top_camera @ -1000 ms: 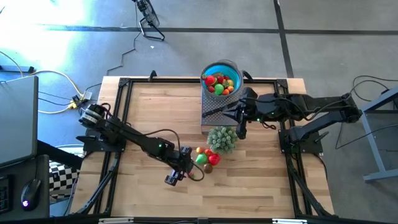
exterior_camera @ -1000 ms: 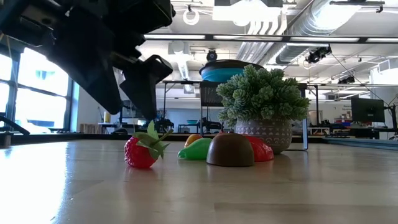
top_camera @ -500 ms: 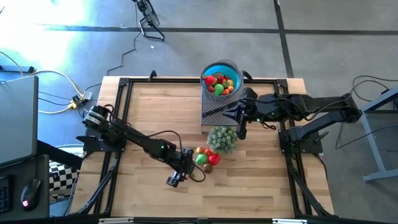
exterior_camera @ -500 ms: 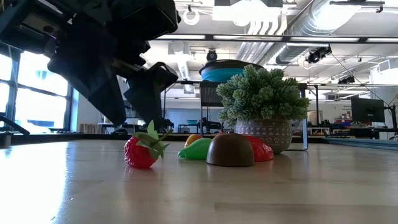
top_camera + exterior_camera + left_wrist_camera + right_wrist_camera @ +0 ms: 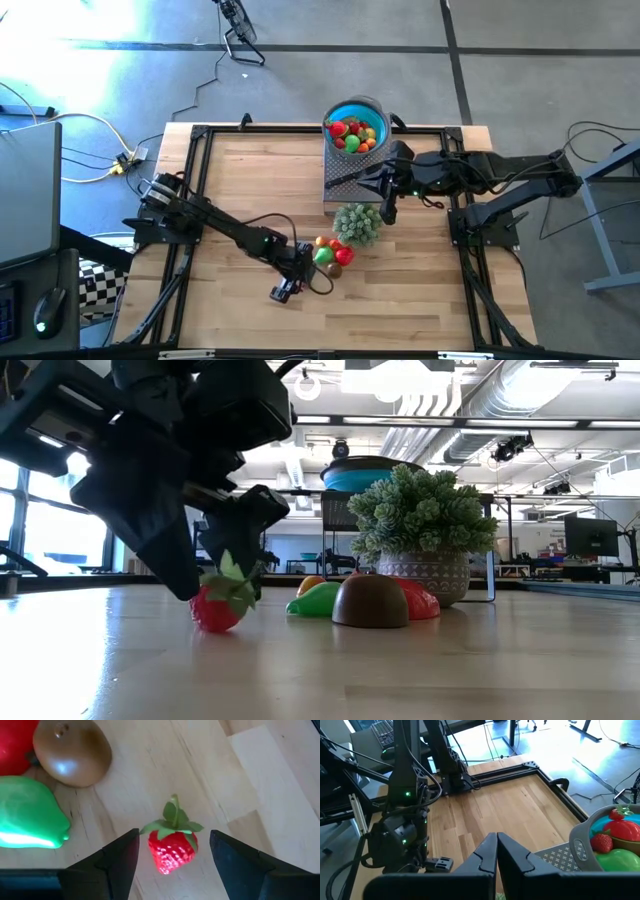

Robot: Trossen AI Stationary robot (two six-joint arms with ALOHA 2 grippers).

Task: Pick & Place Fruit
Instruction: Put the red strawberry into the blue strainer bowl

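A red strawberry (image 5: 172,849) with green leaves lies on the wooden table (image 5: 250,180), near the front. My left gripper (image 5: 174,855) is open and low over it, one finger on each side, with a gap to both. More fruit lies close by: a green one (image 5: 318,600), a brown one (image 5: 370,602) and a red one (image 5: 422,603). The blue bowl (image 5: 355,125) at the far edge holds several fruits. My right gripper (image 5: 496,851) is shut and hangs high, near the bowl.
A pale green bushy plant in a pot (image 5: 357,222) stands just behind the loose fruit. A grey board (image 5: 338,172) lies between the plant and the bowl. A black frame (image 5: 200,150) runs round the table. Bare wood lies to the left and near side.
My left gripper has come down toward the strawberry and a little toward the table's near edge. Its fingers, which hung above and behind the berry, now stand on either side of it. The gap between the fingers is the same.
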